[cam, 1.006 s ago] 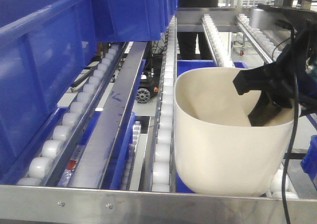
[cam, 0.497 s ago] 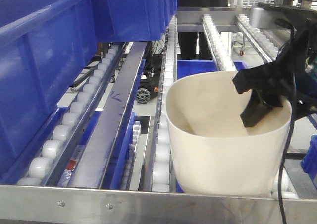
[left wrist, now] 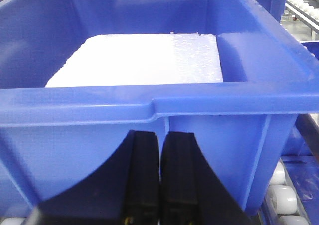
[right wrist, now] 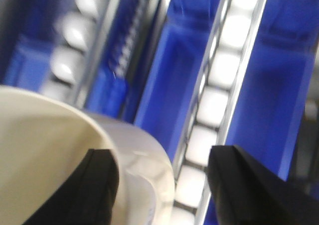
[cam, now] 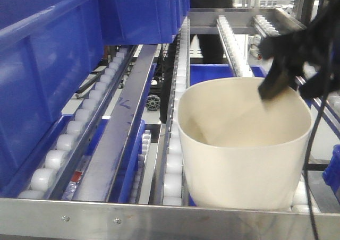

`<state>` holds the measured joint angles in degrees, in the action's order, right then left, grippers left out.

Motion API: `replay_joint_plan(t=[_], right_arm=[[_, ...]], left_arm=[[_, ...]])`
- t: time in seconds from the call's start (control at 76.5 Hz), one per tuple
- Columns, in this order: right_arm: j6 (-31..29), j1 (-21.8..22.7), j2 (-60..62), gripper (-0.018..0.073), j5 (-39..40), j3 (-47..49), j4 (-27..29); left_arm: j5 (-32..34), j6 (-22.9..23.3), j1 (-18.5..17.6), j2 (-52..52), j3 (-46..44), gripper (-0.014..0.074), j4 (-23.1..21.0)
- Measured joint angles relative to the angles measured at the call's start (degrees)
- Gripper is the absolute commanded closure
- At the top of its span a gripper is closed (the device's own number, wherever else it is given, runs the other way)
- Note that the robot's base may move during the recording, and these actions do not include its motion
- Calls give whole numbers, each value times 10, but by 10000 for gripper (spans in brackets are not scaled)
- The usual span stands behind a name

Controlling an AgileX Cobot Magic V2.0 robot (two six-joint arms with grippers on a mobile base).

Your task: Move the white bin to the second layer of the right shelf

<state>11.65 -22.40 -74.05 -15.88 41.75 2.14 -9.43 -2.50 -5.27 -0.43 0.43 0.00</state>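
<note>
Now the right hand point(cam: 279, 83) has let go, fingers spread wide and lifted off the 2 o'clock rim of the white bin point(cam: 244, 150), which sits upright on the roller rails point(cam: 174, 144) of the right shelf second layer, so placing looks done, while the left hand point(left wrist: 159, 180) stays pressed shut before a blue crate point(left wrist: 149, 105).

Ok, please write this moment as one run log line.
white bin: resting on right shelf second layer | right gripper: open, at bin rim | left gripper: shut, facing blue crate

Warehouse/factory floor: steel roller racks point(cam: 175, 144) w/ blue plastic crates point(cam: 48, 65).
</note>
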Motion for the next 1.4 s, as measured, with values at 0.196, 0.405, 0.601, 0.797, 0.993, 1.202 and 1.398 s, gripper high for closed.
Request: replay_joint_plan(t=[0.196, 0.405, 0.601, 0.797, 0.993, 1.202, 1.398], right_arm=[[0, 0, 93, 95, 6, 0, 0], [0, 19, 226, 492, 77, -31, 0], [0, 98, 363, 504, 118, -123, 0], [0, 163, 488, 504, 120, -198, 0], [0, 169, 545, 504, 115, -224, 0], [0, 169, 547, 504, 115, -225, 0], [0, 169, 547, 504, 115, -225, 0]], left_arm=[[0, 0, 0, 0, 0, 512, 0], [0, 0, 0, 0, 0, 512, 0], [0, 0, 0, 0, 0, 512, 0], [0, 0, 0, 0, 0, 512, 0], [0, 0, 0, 0, 0, 512, 0], [0, 0, 0, 0, 0, 512, 0], [0, 0, 0, 0, 0, 512, 0]])
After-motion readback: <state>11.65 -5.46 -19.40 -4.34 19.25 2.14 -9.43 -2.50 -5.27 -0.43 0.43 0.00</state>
